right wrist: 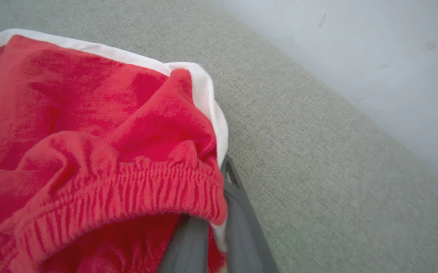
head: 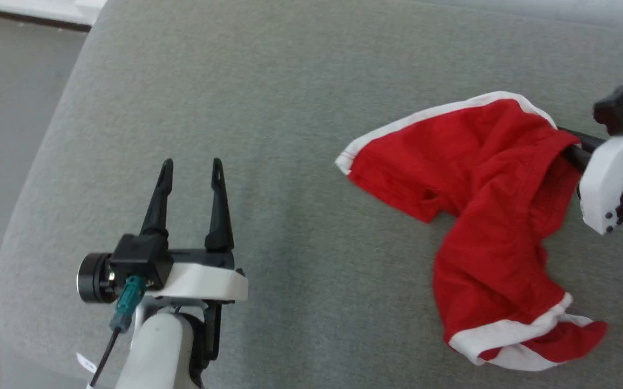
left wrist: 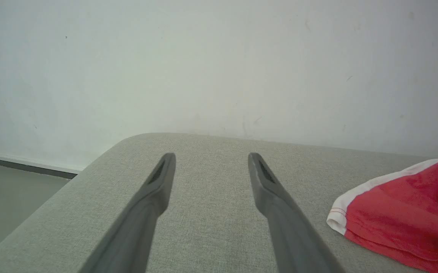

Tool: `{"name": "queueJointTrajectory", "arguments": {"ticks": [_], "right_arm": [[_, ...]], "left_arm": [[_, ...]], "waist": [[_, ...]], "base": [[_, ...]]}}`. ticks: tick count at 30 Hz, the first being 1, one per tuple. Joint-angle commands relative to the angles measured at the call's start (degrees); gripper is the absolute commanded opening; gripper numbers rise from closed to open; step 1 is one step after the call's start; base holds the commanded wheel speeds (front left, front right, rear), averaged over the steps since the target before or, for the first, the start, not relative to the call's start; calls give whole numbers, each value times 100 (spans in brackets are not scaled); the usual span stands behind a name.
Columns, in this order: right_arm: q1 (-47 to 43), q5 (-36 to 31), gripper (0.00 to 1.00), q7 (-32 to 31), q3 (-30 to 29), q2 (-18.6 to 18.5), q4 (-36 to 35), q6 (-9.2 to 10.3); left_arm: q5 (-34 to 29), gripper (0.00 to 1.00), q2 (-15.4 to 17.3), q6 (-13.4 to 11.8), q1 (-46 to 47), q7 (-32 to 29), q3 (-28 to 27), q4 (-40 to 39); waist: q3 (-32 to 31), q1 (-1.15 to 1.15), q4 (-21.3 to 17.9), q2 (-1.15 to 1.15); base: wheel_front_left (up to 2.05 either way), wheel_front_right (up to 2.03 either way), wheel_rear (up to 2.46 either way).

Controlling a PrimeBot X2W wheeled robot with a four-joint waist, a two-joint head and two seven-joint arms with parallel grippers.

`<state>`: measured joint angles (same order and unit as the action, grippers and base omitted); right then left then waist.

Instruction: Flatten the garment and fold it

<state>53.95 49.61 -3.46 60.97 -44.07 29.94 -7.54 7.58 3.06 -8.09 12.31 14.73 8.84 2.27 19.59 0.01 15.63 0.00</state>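
From my station I take the red shorts (head: 484,178) as the reference: they lie crumpled on the grey fabric-covered surface (head: 290,108), toward its right side in the head view. One leg with a white side stripe and white hem points to the left. The other leg trails toward the robot and ends in a bunched white-trimmed hem. My right pincer (head: 576,148) comes in from the right side of the shorts, its dark fingers going under the fabric at the waistband corner. In the right wrist view the gathered elastic waistband drapes over that pincer (right wrist: 219,204). The two grey fingers (right wrist: 241,227) sit close together with a strip of red and white cloth pinched between them, so I read it as clamped on the shorts (right wrist: 90,125). The fabric there looks raised and folded over itself, not flat. My left pincer (head: 191,161) is well to the left of the shorts, clear of them, fingers apart with only grey upholstery between them. Its own camera shows the same pincer (left wrist: 211,156) spread wide, with the striped leg of the shorts (left wrist: 405,216) off to the right and not touched. Beyond the shorts, past the far edge of the surface, stands a pale wall (left wrist: 219,57), and to the left of the surface a grey floor (left wrist: 6,197).
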Motion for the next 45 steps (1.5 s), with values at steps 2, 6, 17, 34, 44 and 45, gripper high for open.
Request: {"name": "queueJointTrajectory", "arguments": {"ticks": [2,6,17,34,44,45], "right_arm": [[-344,160,0,224,-160,-214,-151,5],[-1069,350,0,299,-363,-538,-213,5],[-2195,282,100,935,-1088,-281,215,5],[-3579,-862,100,1773,-4499,313,-2089,5],[-4374,-2691,100,1841,-6228,2809,-2789,5],[-4374,-2691,100,1841,-6228,2809,-2789,5]], "left_arm": [[-84,100,-18,68,-107,27,-64,9],[-115,100,-18,140,-104,27,-66,12],[-281,100,-7,344,-66,27,-292,179],[-460,100,889,1466,2672,-455,-36,2354],[1007,100,1066,1556,4655,-2814,2042,3957],[1007,100,1066,1556,4655,-2814,2042,3957]], "waist": [[-482,-1,-627,0],[-522,-1,-795,0],[-704,-1,-1087,0],[-943,-1,-1989,0],[-369,-1,-2469,0],[-369,-1,-2469,0]], "base": [[0,0,0],[0,0,0],[0,0,0],[0,0,0],[0,0,0],[0,0,0]]}}
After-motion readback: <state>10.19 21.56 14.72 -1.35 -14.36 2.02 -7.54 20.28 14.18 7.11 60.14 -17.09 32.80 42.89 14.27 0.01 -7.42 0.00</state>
